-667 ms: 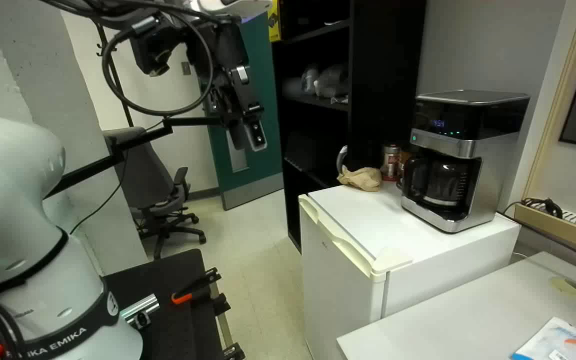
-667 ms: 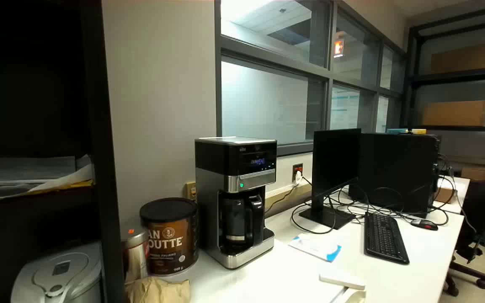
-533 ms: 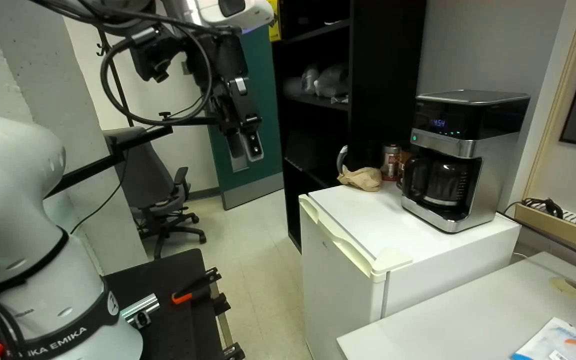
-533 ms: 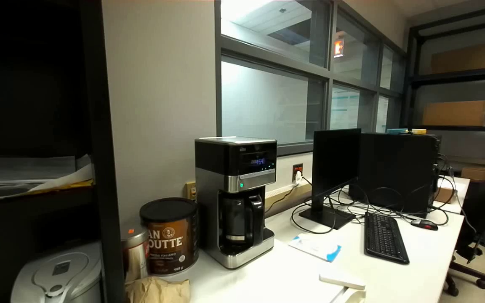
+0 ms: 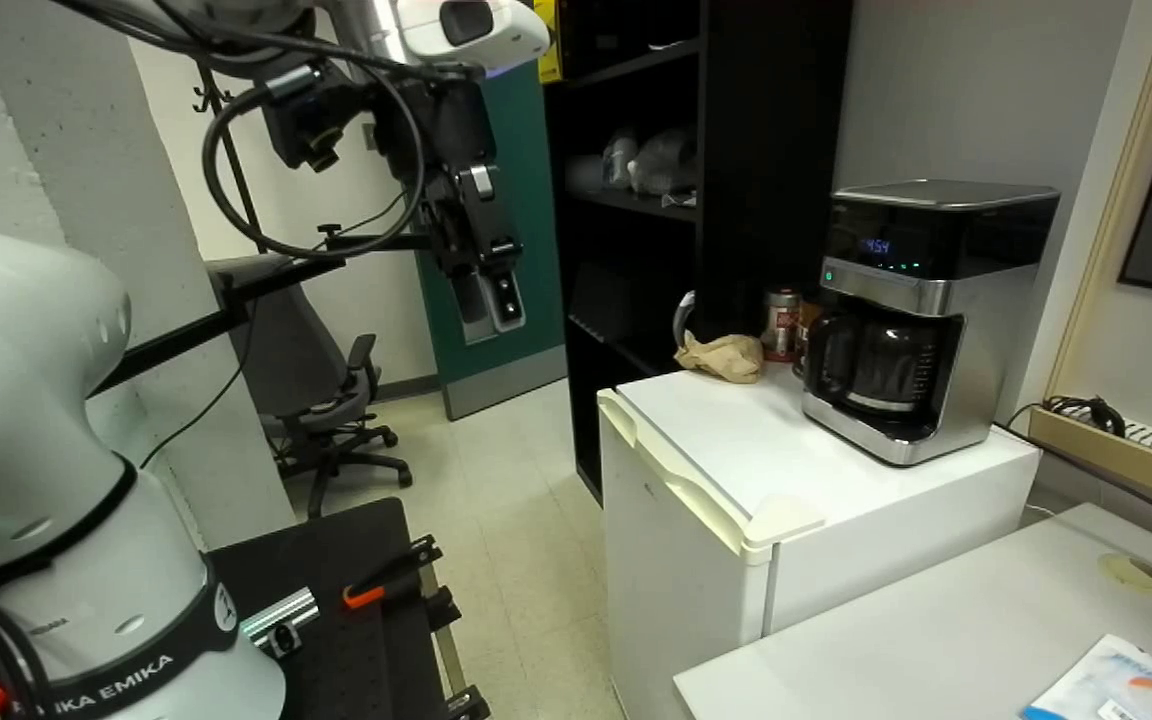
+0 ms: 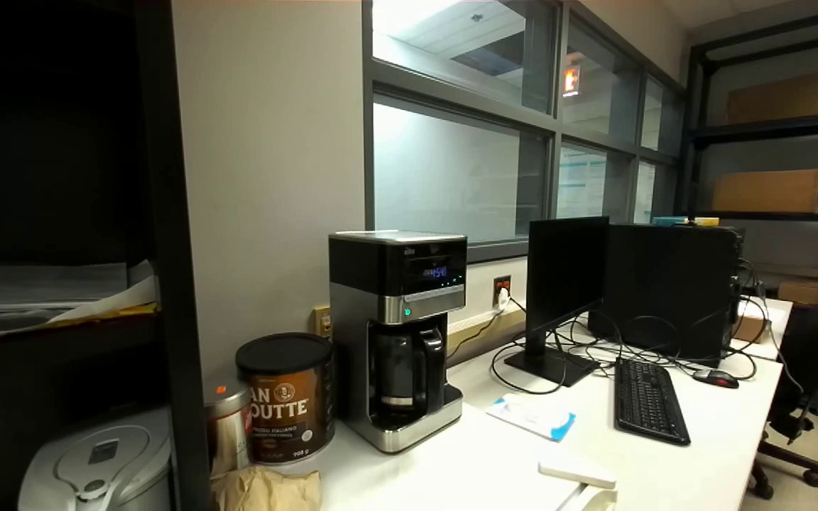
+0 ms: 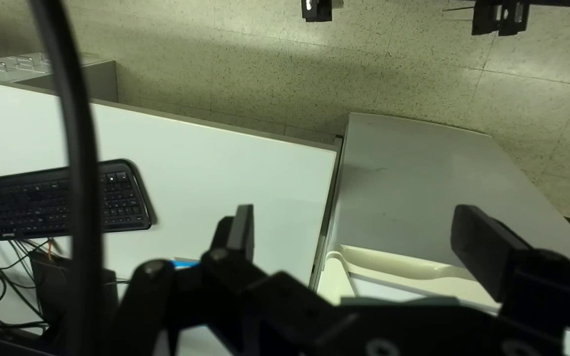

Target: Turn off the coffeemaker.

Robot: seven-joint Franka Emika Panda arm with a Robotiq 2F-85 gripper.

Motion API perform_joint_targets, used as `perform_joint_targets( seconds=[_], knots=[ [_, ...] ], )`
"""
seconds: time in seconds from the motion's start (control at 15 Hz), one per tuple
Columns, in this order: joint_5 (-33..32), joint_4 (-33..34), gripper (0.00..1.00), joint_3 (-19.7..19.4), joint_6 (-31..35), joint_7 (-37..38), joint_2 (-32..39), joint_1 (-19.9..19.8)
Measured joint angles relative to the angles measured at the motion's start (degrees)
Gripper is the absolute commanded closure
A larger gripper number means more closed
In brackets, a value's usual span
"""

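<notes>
The coffeemaker [image 5: 1001, 340] is a boxy black and silver machine with a dark glass carafe. It stands upright on the white mini-fridge [image 5: 696, 590]. It also shows in an exterior view [image 6: 356, 319], where its display and a green button light [image 6: 407, 312] are lit. It is out of the wrist view. My gripper [image 5: 491, 305] hangs in the air left of the mini-fridge, well apart from the coffeemaker. In the wrist view, the gripper [image 7: 354, 207] is open with nothing between its fingers, and the mini-fridge's front edge [image 7: 413, 277] shows beyond them.
A coffee tin [image 6: 285, 397], a metal canister [image 6: 228, 429] and a crumpled brown bag [image 6: 267, 490] stand beside the coffeemaker. A black shelf [image 5: 776, 130] rises behind the mini-fridge. A white desk [image 5: 936, 640] adjoins it, with a keyboard [image 6: 650, 401] and monitor [image 6: 569, 277].
My gripper has moved slightly down in an exterior view. The coffeemaker and its lit display and lights look the same.
</notes>
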Motion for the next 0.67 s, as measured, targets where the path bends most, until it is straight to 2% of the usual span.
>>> perform_joint_targets(
  seconds=[0.33, 0.67],
  knots=[
    [-1.35, 1.64, 0.0, -0.02, 0.56, -1.21, 2.26, 0.27],
    [-6.99, 4.78, 0.0, -0.05, 5.46, -7.54, 12.48, 1.84]
  ],
)
